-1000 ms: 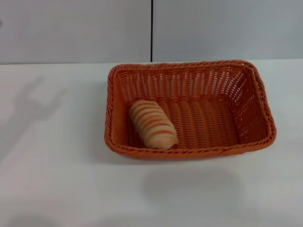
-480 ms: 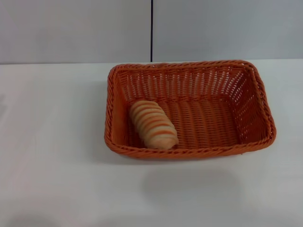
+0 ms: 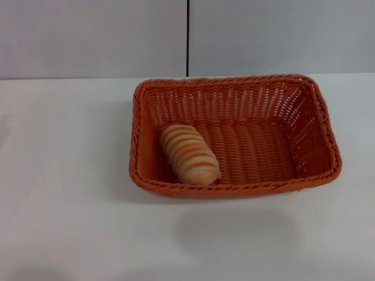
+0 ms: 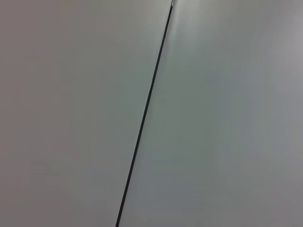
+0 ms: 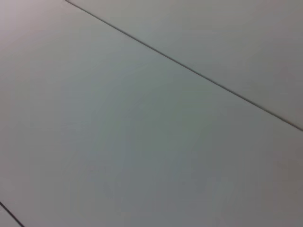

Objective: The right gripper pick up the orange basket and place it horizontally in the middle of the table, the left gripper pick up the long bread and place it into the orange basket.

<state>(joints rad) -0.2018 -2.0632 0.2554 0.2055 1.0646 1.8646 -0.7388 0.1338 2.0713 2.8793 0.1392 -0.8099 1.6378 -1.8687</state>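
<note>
— Where's the long bread [image 3: 189,154]?
— Lying inside the orange basket [image 3: 316,117], at its left end, on the white table [image 3: 64,175].
— The end effectors?
— Neither appears; wrist views show only grey panels.

A plain white worktop [image 3: 70,222] fills the foreground under soft, even light. Behind it stands a pale grey panelled wall [image 3: 88,35], its panels divided by a thin dark vertical seam [image 3: 188,38].

We see neither claw in any view. The long bread [image 3: 190,154] hides part of the orange basket [image 3: 319,117] floor beneath it.
</note>
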